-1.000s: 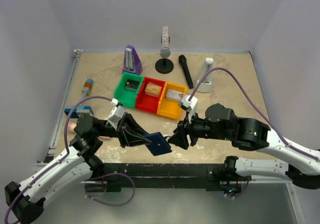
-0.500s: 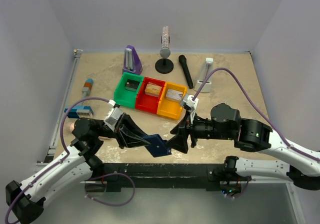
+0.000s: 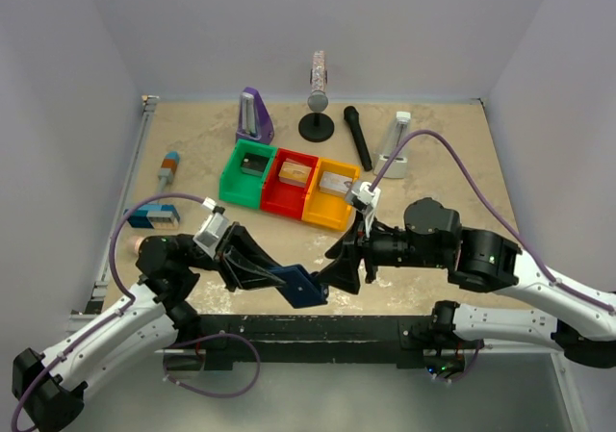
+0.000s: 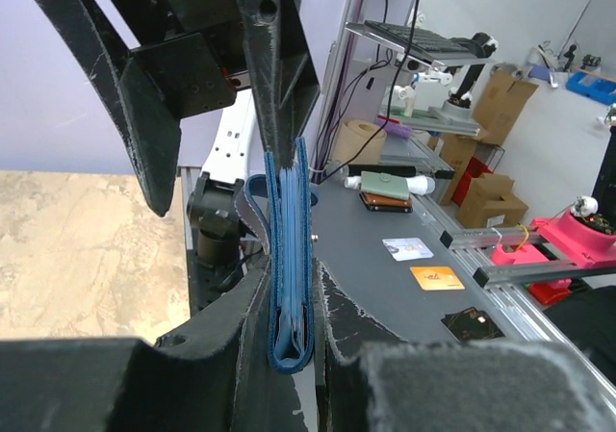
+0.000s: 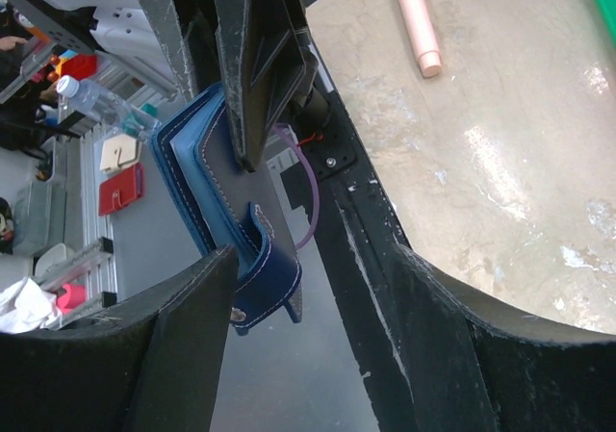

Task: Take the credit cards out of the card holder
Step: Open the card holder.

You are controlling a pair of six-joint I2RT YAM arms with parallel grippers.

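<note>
Any print in view is too small or too blurred for me to read. In the left wrist view, three small flat cards (image 4: 435,278), one pale, one orange and one dark, lie on a grey surface (image 4: 361,259) right of centre. The marks on them are not legible.

The card holder (image 3: 306,286), a navy-blue wallet, hangs in the air at lower centre of the top view. It is over the near edge of the table (image 3: 197,167), between the two arms. My left pincer (image 3: 281,277) is clenched on it. In the left wrist view the folded wallet stands on edge, squeezed between the two dark fingers (image 4: 226,355) at the bottom of the frame. I cannot tell whether anything sits in its pockets.

My right pincer (image 3: 332,278) is spread wide and grips nothing. In the right wrist view its fingers (image 5: 183,355) fill the lower corners, and the wallet's strap with the silver snap (image 5: 236,314) hangs between them, right against the left-hand one. Seen from the left wrist, one right finger meets the wallet's upper edge. The other stands clear at upper left.
</note>
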